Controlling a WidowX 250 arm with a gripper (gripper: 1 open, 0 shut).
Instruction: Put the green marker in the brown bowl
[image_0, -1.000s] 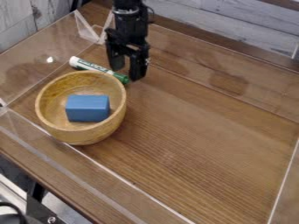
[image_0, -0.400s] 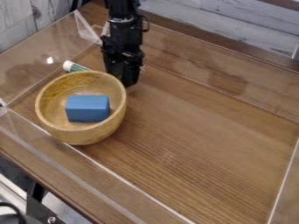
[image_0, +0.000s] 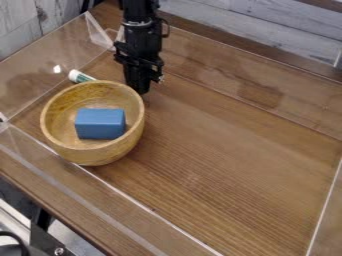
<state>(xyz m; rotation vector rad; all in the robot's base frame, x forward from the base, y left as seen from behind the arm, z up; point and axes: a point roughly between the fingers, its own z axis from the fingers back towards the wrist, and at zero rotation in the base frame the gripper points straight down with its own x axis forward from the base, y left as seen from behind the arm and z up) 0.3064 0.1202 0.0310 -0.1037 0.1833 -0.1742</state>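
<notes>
The green marker (image_0: 82, 76) lies on the wooden table just behind the brown bowl (image_0: 91, 153); only its left end shows, and the rest is hidden behind the bowl's rim. My gripper (image_0: 138, 86) points down beside the marker, its black fingers drawn together. The marker rests on the table. The bowl sits at the front left, and the gripper stands just past its far rim.
A blue rectangular block (image_0: 100, 122) lies inside the bowl. Clear plastic walls (image_0: 40, 55) ring the table, one close behind the marker. Bare wooden tabletop (image_0: 227, 150) spreads to the right and front.
The gripper sank beside the marker and shifted slightly left. Its fingers, spread apart before, have shut beside the marker, whose right part is now covered.
</notes>
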